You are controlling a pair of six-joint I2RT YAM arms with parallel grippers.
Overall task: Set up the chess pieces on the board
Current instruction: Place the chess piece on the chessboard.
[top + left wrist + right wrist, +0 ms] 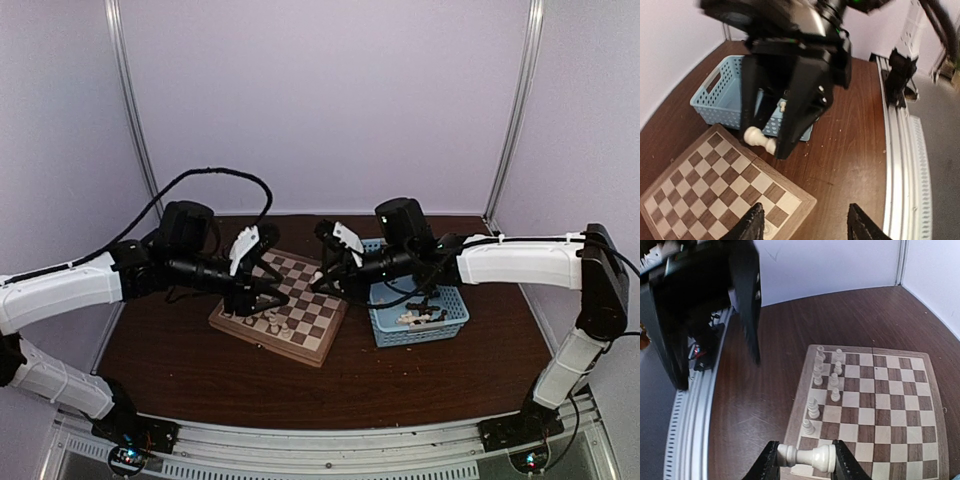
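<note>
The board [890,405] lies at mid-table, with several cream chess pieces [822,375] standing in two short rows along one edge. My right gripper [805,456] is shut on a cream piece [812,458], held sideways high above the board's corner near that edge. The left wrist view shows the same piece [759,138] at the right fingers' tips, beside the board [715,185]. My left gripper [805,207] hangs open and empty over another corner of the board. From above, the left gripper [268,292] and the right gripper [322,280] face each other across the board [310,325].
A light-blue perforated basket [452,322] stands right of the board with loose cream and dark pieces [420,316] inside. The basket [715,107] sits close behind the right gripper. A metal rail [900,150] runs along the table's near edge. White walls close in the back and sides.
</note>
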